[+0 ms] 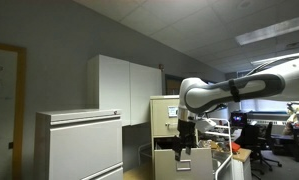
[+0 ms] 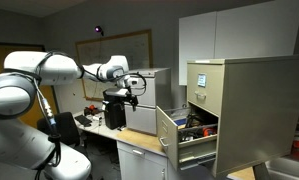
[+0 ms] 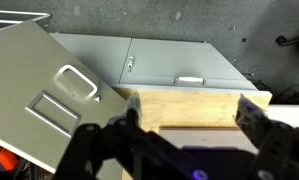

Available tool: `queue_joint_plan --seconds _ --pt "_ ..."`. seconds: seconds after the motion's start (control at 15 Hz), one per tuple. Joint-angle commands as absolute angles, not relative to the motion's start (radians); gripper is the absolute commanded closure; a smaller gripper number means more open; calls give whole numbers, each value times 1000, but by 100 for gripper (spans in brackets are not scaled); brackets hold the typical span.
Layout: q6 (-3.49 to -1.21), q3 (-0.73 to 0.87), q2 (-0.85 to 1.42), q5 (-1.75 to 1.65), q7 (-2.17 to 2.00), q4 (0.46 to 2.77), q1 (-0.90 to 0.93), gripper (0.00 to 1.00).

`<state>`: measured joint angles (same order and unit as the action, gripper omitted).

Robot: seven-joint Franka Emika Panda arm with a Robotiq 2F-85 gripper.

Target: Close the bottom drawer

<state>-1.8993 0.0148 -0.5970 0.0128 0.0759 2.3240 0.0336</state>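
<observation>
Bottom drawer [image 2: 170, 133] open, plainest in exterior view

Bottom drawer [image 2: 167, 130]: smooth matt beige painted metal. Hand [image 3: 184, 135]: matt black plastic.

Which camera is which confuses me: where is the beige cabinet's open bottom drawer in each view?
Exterior view: bottom drawer, lower centre, pulled open.
Exterior view: the drawer, right of centre, jutting left.
Wrist view: its tan front, left side, tilted.
Shared landmark: beige filing cabinet, in both exterior views.

no readable text, labels or numbers anywhere
</observation>
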Motion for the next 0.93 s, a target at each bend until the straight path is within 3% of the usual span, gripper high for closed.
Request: queue_joint_plan --seconds 0.0,0.13,0.2,0.27,0.87 --pt "-1901 -14 -566 -20 55 2313 25 0" --pt "-1932 -39 -543 -53 12 2316 15 0" --pt "-1955 -59 -524 -78 -28 2316 7 25" --pt "-1974 -72 -504 -98 -57 2315 4 25" --pt "-2349 -185 -216 -482 -349 2331 -49 96"
